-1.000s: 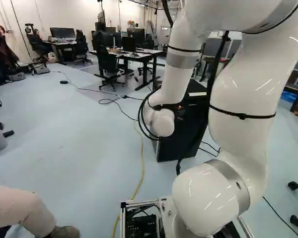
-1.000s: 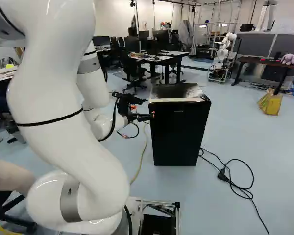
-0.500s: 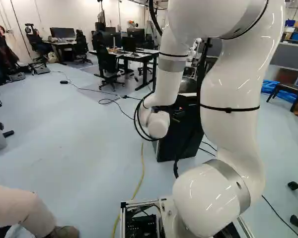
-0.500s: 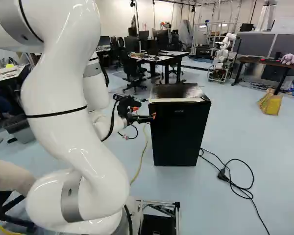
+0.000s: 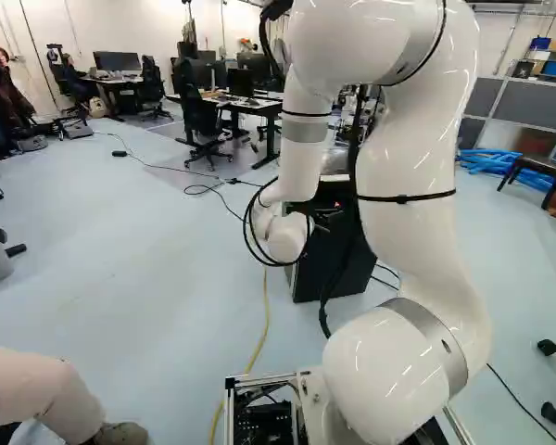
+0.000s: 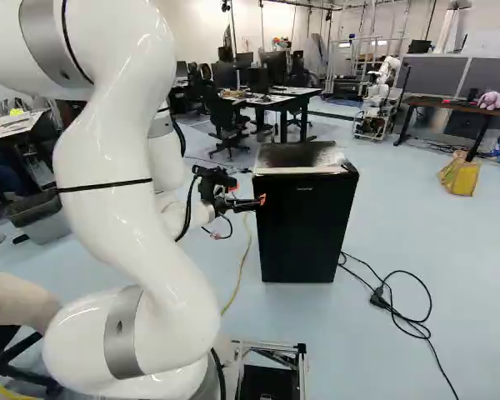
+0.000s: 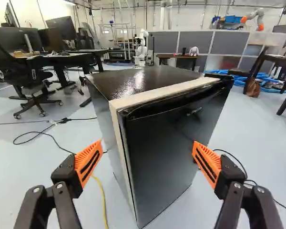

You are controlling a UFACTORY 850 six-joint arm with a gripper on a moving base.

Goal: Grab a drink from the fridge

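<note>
While the claw (image 6: 261, 202) has its fingers apart, near a top corner of the black fridge (image 6: 296, 156), the long axis upright, the door (image 6: 307, 233) facing toward the base (image 5: 229, 413).

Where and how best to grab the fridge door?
I'd take the door by its upright edge at the left in the right base view, coming from that side, where the gripper hovers. A pale strip marks the seam there; the flat front shows no protruding handle.
</note>
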